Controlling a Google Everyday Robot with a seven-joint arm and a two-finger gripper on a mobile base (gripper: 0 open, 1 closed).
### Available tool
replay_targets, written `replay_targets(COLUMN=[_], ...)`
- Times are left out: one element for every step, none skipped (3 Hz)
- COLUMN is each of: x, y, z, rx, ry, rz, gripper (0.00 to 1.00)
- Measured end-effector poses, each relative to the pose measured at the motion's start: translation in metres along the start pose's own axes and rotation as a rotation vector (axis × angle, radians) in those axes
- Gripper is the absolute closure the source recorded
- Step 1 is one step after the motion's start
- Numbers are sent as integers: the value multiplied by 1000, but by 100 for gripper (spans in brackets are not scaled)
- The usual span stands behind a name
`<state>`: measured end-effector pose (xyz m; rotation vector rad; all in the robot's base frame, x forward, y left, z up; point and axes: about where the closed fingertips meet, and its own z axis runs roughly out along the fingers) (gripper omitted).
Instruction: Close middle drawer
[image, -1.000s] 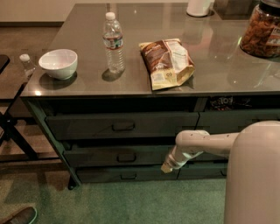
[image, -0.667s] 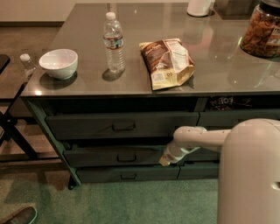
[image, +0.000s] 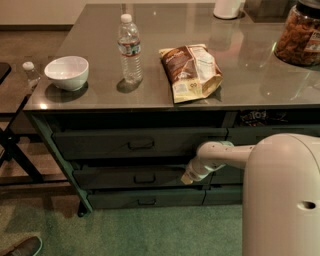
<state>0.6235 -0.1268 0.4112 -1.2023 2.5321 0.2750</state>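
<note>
The middle drawer (image: 125, 176) has a low dark grey-green front with a small dark handle (image: 144, 177) at its centre. It sits between a taller drawer above and a bottom drawer below, and its front stands slightly out from the cabinet. My gripper (image: 189, 178) is at the end of the white arm, against the right end of the middle drawer's front.
On the counter top stand a white bowl (image: 67, 72), a water bottle (image: 130, 48), a snack bag (image: 192, 71) and a jar (image: 302, 34). The top drawer (image: 140, 144) and bottom drawer (image: 145, 199) flank the middle one. Green carpet lies below; a dark stand (image: 15, 150) is at left.
The arm has reached further left and forward, and my gripper has moved left along the middle drawer's front. The drawer front looks pushed in closer to the cabinet.
</note>
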Motion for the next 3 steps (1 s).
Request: replay_targets(x=[39,107,118], y=[19,46,50], z=[-27,-78,-85], rx=[-59,-115,-122], ry=[47,123,137], rz=[52,153,163], gripper=[100,100,81])
